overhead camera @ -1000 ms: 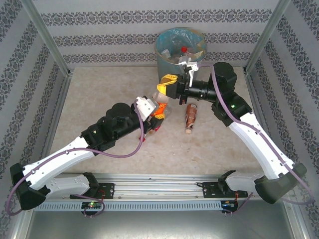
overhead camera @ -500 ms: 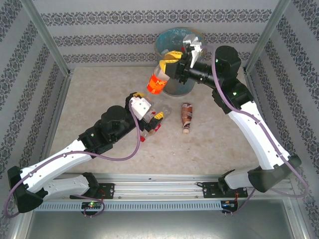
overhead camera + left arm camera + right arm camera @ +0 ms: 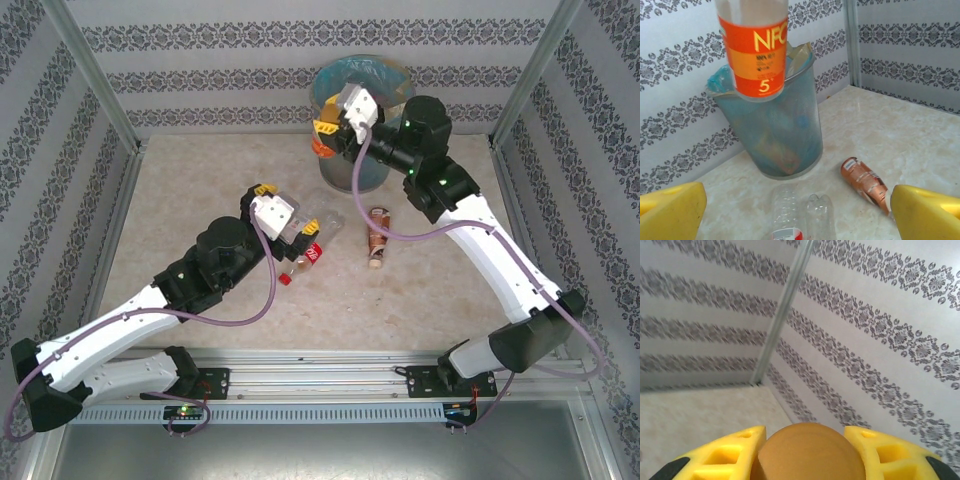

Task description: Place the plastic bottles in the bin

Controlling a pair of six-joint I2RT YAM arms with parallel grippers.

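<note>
Right fingers (image 3: 725, 455) clamping orange bottle (image 3: 754, 50) near bin (image 3: 790, 130), left fingers (image 3: 670, 210) spread

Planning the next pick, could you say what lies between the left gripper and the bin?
A red-labelled clear bottle and a second clear bottle lie side by side, in the left wrist view.

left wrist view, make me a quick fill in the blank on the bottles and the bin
The right gripper holds the orange-label bottle by its ___.
The brown-label bottle lies on the ___.
The bin is lined in light ___.
The left gripper is ___.
Missing: cap, table, blue, open.
</note>
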